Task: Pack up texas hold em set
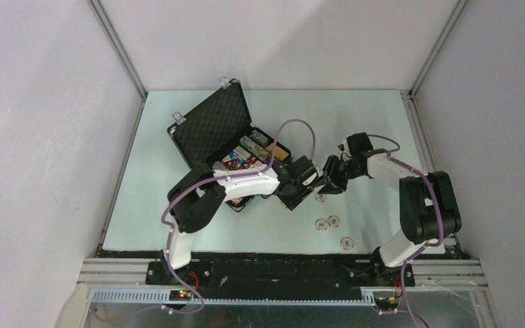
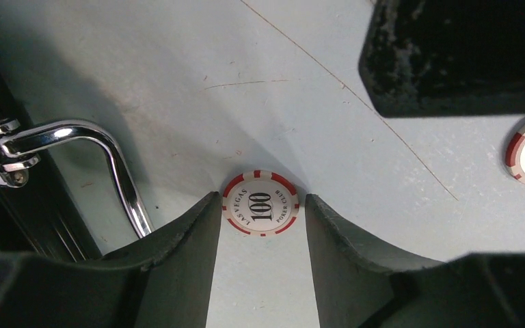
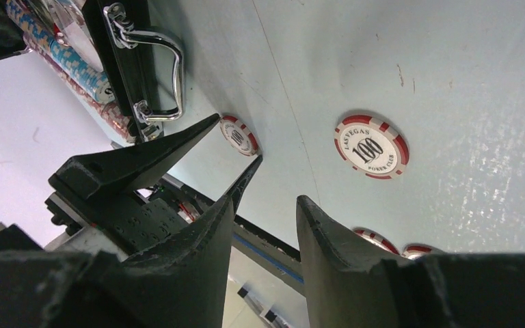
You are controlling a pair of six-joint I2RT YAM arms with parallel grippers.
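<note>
The black case [image 1: 213, 123] lies open on the table, with rows of chips [image 3: 75, 61] and card decks in its tray. Its silver handle [image 2: 75, 154] is just left of my left gripper [image 2: 261, 198]. That gripper is open and low over the table, its fingertips [image 2: 213, 208] on either side of a flat red-and-white "100" poker chip [image 2: 260, 205]. My right gripper [image 3: 266, 201] hovers close by, open with nothing between its fingers. From there I see the left fingers [image 3: 178, 147] around that chip [image 3: 239, 133].
More red-and-white chips lie loose on the table: one [image 1: 320, 197] by the right gripper, a pair [image 1: 327, 222] nearer the front, one [image 1: 346, 242] by the front edge. The two grippers [image 1: 294, 197] [image 1: 329, 183] almost meet. White walls enclose the table.
</note>
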